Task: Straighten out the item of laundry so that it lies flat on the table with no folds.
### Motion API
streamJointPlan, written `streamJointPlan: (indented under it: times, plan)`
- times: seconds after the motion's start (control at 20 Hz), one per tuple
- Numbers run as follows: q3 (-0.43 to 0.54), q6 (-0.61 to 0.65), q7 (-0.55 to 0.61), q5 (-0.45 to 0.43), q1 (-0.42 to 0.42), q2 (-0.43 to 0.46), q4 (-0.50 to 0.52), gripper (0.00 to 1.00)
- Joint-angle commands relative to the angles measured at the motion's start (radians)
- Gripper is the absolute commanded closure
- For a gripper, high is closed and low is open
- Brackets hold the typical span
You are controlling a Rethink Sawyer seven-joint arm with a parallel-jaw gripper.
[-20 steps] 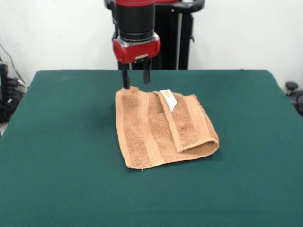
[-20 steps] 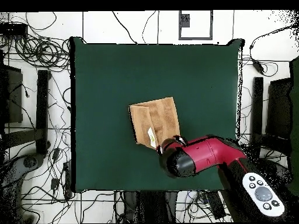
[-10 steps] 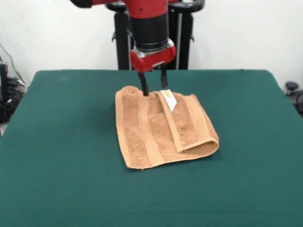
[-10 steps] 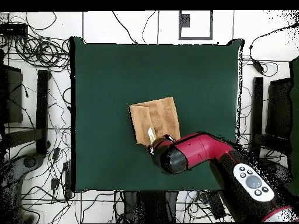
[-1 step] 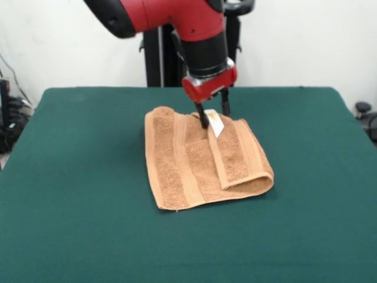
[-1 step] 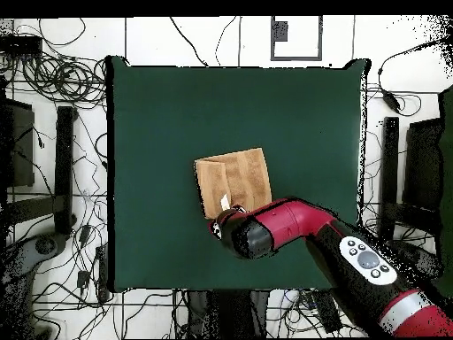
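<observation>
White tag (image 5: 214,122) print seemingly unreadable; no text.

Red arm (image 5: 171,15), black wrist section, red-collared hand (image 5: 213,113) with black fingers.

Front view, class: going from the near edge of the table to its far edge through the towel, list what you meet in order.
Bare green table → towel, folded over on one side → white tag near the towel's far edge → gripper above that edge, jaws apart → bare table again.

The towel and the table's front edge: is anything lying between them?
No. In the front view, the stretch from the towel to the near edge of the table is bare green cloth.
</observation>
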Motion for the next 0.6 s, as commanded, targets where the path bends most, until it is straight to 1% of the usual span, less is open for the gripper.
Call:
streamJointPlan:
  times: [0.05,0.3,0.45,0.6]
  plan:
    - [0.076,0.040,-0.162,-0.012,0.012,0.098,-0.082,0.00]
    - [0.039,0.060,-0.135,-0.032,0.036,0.072,-0.086,0.00]
    - [0.031,0.052,-0.123,-0.040,0.035,0.064,-0.075,0.00]
    - [0.028,0.062,-0.119,-0.030,0.030,0.066,-0.075,0.00]
